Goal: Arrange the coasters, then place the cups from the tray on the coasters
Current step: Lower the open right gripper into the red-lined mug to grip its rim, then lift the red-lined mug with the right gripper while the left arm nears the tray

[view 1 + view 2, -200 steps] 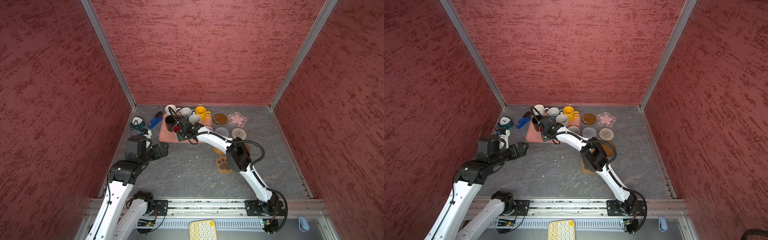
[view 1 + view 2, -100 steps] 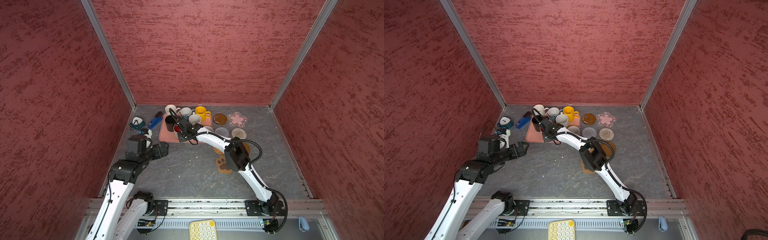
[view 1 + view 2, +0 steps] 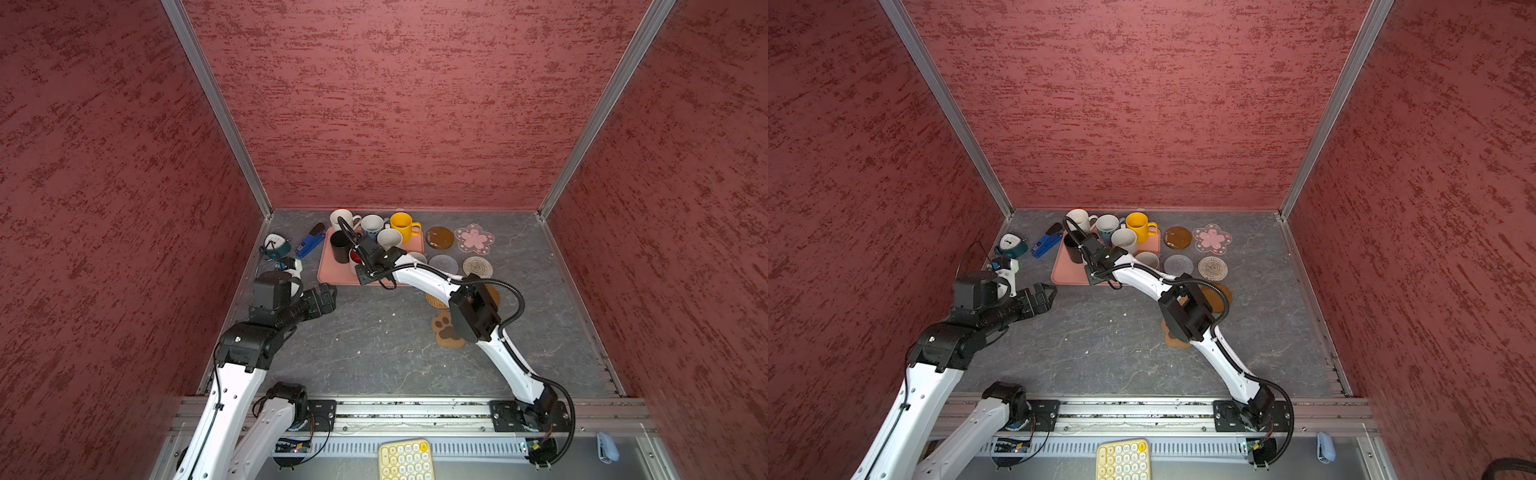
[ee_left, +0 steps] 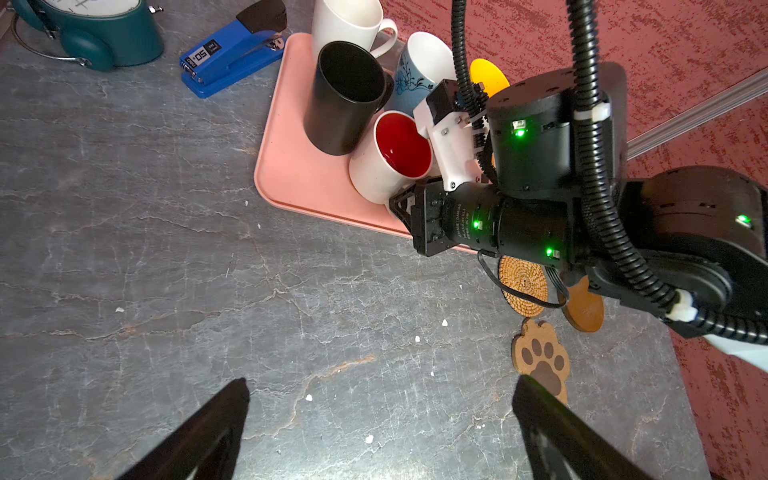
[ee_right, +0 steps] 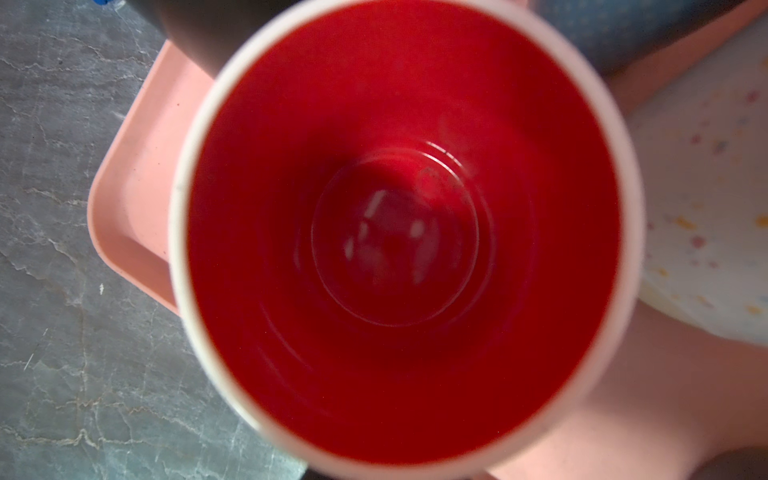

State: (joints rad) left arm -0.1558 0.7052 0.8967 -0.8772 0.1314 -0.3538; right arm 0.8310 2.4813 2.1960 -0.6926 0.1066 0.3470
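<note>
Coasters [image 3: 474, 239] are spread right of the tray [image 4: 299, 178] but no cup is placed yet; the red-inside cup [image 4: 399, 153] on it is reached by the right hand [image 4: 403, 205], grip not discernible.

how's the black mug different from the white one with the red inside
The black mug is black inside and out; the red-inside mug is white outside, red inside. The black mug looks taller than the red-inside mug. Both stand upright on the pink tray, side by side.

Right gripper [image 4: 401, 203] has apparently tightened at the red-inside mug [image 4: 401, 145].
</note>
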